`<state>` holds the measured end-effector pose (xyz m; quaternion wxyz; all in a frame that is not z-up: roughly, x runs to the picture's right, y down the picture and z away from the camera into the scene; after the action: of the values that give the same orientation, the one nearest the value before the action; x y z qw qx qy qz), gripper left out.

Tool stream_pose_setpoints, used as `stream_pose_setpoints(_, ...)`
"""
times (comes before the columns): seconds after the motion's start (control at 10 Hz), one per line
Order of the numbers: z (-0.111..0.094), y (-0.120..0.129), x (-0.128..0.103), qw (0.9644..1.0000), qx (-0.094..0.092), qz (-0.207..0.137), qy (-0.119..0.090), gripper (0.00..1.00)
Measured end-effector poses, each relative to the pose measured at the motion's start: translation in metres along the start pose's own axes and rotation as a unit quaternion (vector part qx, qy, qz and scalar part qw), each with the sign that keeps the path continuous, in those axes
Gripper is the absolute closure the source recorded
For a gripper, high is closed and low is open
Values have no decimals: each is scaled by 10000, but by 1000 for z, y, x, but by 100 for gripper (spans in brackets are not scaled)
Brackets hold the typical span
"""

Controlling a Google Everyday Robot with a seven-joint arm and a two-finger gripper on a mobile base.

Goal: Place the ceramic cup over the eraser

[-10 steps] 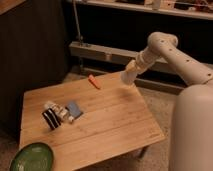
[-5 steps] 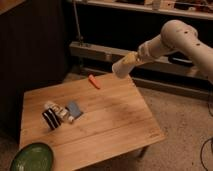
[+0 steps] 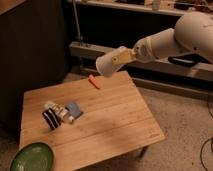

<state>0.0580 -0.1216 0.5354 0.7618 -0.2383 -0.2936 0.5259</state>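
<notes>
Nearest, on the front left corner of the pale wooden slatted table (image 3: 117,122): a round green bowl (image 3: 31,158). Further in, on the left half of the top: a tight huddle of small things, namely a dark striped block (image 3: 50,119), a small white piece (image 3: 63,114) touching it, and a flat blue rectangular pad (image 3: 75,109) just beside. Cannot tell which of these is the eraser. Near the far edge, well apart from the huddle: a short orange stick-like object (image 3: 94,81). Above that far edge and off to its right, aloft and touching nothing below: the small plain white tapered ceramic cup (image 3: 105,64), tipped well over instead of upright. Right behind it, the two-finger gripper (image 3: 121,56), clamped on the cup at the end nearer the white arm (image 3: 165,42), which reaches in from the right. Beyond all this: a grey rail (image 3: 100,50) and dark shelving. Judging by the look: stiff, fairly light, glazed and so probably slippery, and apt to chip or crack if dropped or knocked on the wood. Best held firmly by wall or rim, as now, turned mouth down before lowering, and released only once resting on the table.
</notes>
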Motion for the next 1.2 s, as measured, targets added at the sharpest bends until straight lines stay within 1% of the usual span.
stream_pose_setpoints(0.1, -1, 5, -1, 10000, -34, -50, -28, 100)
stream_pose_setpoints(0.6, -1, 5, -2, 10000, -32, -68, -27, 100)
stream_pose_setpoints(0.7, -1, 5, -3, 9999, 18, -134, -2, 100)
stream_pose_setpoints(0.8, 0, 10, -11, 9991, 59, -414, 22, 100)
stream_pose_setpoints(0.9, 3, 21, -25, 9955, 48, -949, 44, 100)
stream_pose_setpoints(1.0, 9, 35, -37, 9908, -15, -1355, 32, 100)
stream_pose_setpoints(1.1, 17, 48, -42, 9872, -131, -1586, 26, 100)
stream_pose_setpoints(1.2, 24, 68, -41, 9839, -321, -1759, -15, 100)
